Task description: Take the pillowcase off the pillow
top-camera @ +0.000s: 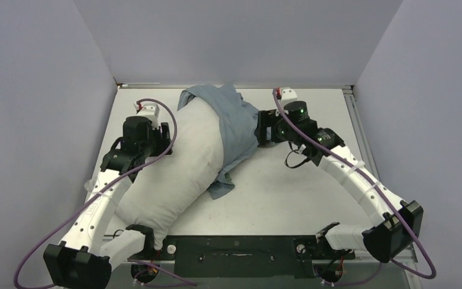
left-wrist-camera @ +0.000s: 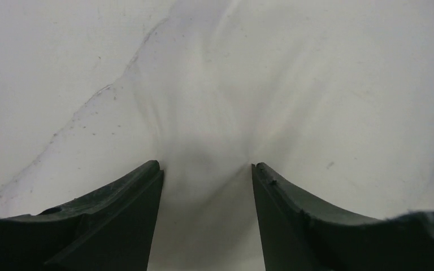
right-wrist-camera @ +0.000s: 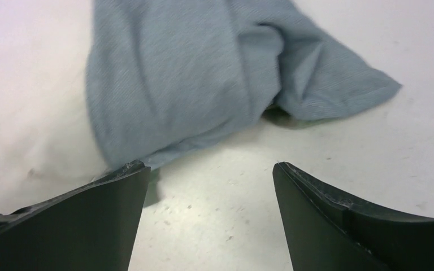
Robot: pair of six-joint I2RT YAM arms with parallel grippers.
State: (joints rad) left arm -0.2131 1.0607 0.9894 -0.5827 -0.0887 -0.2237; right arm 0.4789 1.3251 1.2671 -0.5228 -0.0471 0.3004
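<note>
The white pillow (top-camera: 174, 174) lies slantwise from the back middle to the near left. The grey-blue pillowcase (top-camera: 234, 120) is bunched over its far right end, and a loose corner hangs down onto the table. My left gripper (top-camera: 169, 133) is at the pillow's left flank. In the left wrist view it (left-wrist-camera: 205, 166) is open against a bulging fold of the pillow (left-wrist-camera: 316, 84), with creases running into the gap. My right gripper (top-camera: 258, 127) is just right of the pillowcase. In the right wrist view it (right-wrist-camera: 210, 165) is open and empty over bare table, and the pillowcase (right-wrist-camera: 192, 73) and pillow (right-wrist-camera: 22, 113) are just ahead.
The white table (top-camera: 301, 192) is walled at the back and on both sides. A black mounting strip (top-camera: 234, 256) runs along the near edge between the arm bases. Purple cables loop beside both arms.
</note>
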